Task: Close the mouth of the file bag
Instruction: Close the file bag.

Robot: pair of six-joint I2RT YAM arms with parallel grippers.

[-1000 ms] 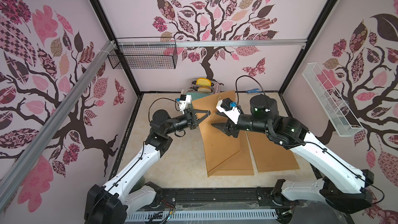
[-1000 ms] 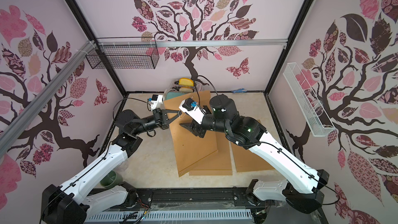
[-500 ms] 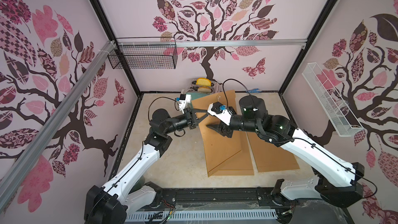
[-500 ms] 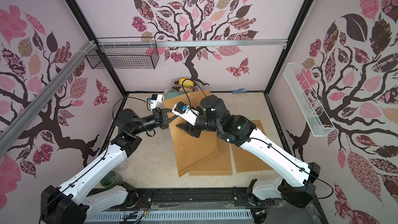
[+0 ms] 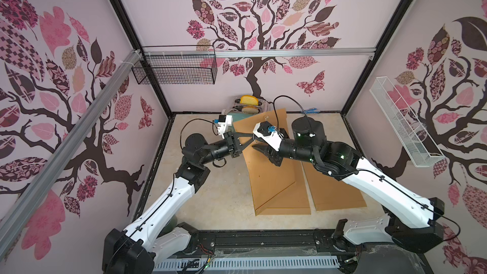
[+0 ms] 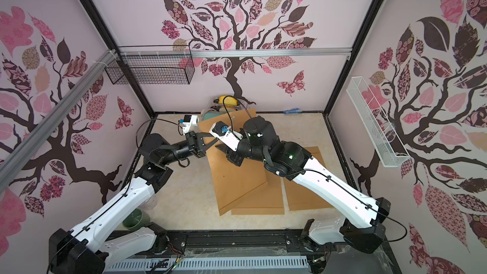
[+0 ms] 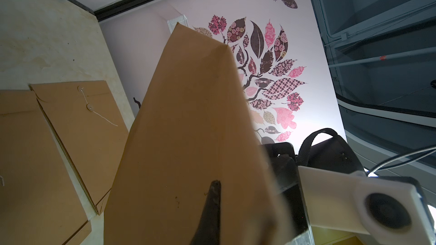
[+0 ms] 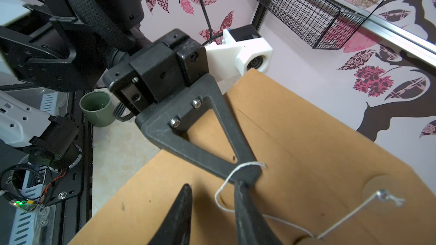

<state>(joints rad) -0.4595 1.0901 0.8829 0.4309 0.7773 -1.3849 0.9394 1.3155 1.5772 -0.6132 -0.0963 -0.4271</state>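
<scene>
Right, left claw (image 5: 249, 139) is clamping fully shut on the bag (image 5: 271, 175) near its mouth end and tilting it up off the table (image 5: 224, 193). My read: that's lifting the tie side clear of the spare bags (image 5: 334, 193) lying flat under and beside it, so the other arm can work the string (image 8: 221, 186). In the left wrist view one finger (image 7: 211, 208) is lying across the paper and the other is hidden behind it.

Right claw (image 8: 213, 185) is sitting partly open and gripping nothing. Its jaws are hovering over the bag's face, just beside the left claw's tip.

The string is draping over that tip and looping down through the gap between the right jaws. From there it's passing behind one finger toward the disc (image 8: 377, 188) further along. So it's lying inside the jaws but isn't being pinched.

Can't tell whether it's wound round anything yet, so I'm judging the mouth not secured.

Next move is probably pinching the loop, then winding it. Risk is the thin, slack string slipping out while the jaws are closing.
</scene>
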